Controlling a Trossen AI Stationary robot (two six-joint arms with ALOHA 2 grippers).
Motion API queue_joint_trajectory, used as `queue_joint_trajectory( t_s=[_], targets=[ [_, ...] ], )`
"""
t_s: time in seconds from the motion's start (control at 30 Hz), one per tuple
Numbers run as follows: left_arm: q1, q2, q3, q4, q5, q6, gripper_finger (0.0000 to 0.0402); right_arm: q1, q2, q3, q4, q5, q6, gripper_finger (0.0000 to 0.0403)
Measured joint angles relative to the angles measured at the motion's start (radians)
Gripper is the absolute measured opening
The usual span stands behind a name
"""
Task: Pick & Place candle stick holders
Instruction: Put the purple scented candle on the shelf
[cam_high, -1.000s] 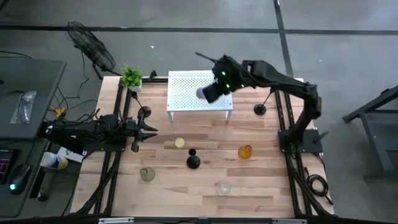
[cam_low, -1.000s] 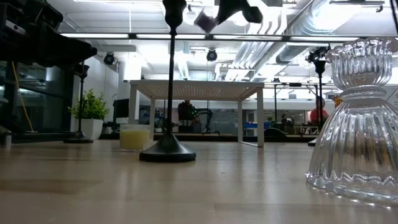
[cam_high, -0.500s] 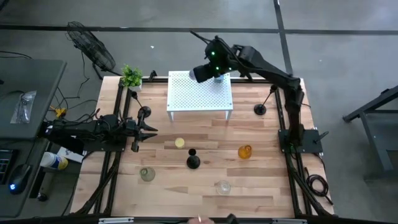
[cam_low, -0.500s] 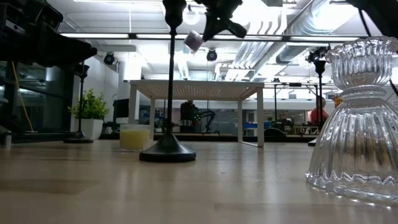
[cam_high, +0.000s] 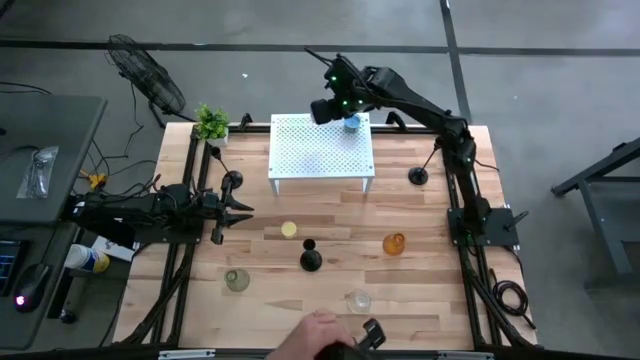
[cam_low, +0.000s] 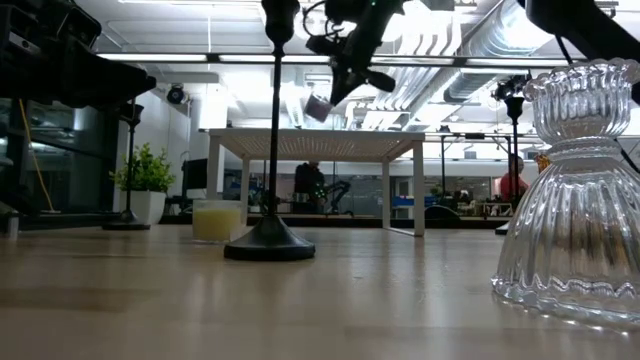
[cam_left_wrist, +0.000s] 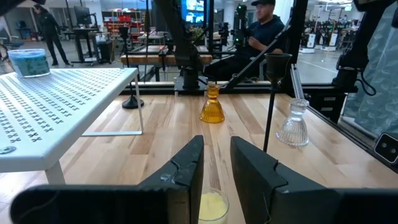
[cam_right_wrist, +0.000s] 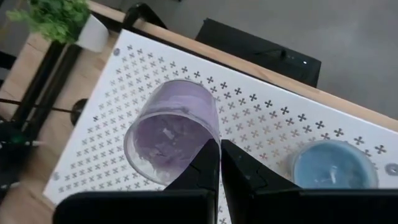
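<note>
Taking the white perforated shelf (cam_high: 321, 147) as the landmark and going left to right: well to the left of it and nearer the front, the left gripper (cam_high: 232, 210) waits well above the table with a narrow gap between its fingers, grasping nothing; the yellow cup (cam_left_wrist: 211, 206) sits just ahead of it. In front of the shelf stand the black candlestick (cam_high: 311, 258), the amber holder (cam_high: 394, 243) and the clear glass holder (cam_high: 358, 299); the pale green cup (cam_high: 236, 280) is to the front left.

Over the middle of the shelf's far edge, the right gripper (cam_right_wrist: 217, 163) is clenched on the rim of the purple cup (cam_right_wrist: 172, 130), which hangs tilted above the shelf top. The blue cup (cam_right_wrist: 334, 167) already stands on the shelf just beside it.

The step in hand looks like setting the purple cup down. To do it well, the wrist should level the cup so its base meets the shelf flat, lower it clear of the blue cup, and let go only once it rests steadily
</note>
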Motion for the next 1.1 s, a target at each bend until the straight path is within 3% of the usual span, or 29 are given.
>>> queue_joint_trajectory(
  t_s=[1.1],
  targets=[
    [0.000, 0.000, 0.000, 0.000, 0.000, 0.000, 0.0077, -0.037, 0.061, -0.002, -0.044, -0.026, -0.007, 0.0003]
  ],
)
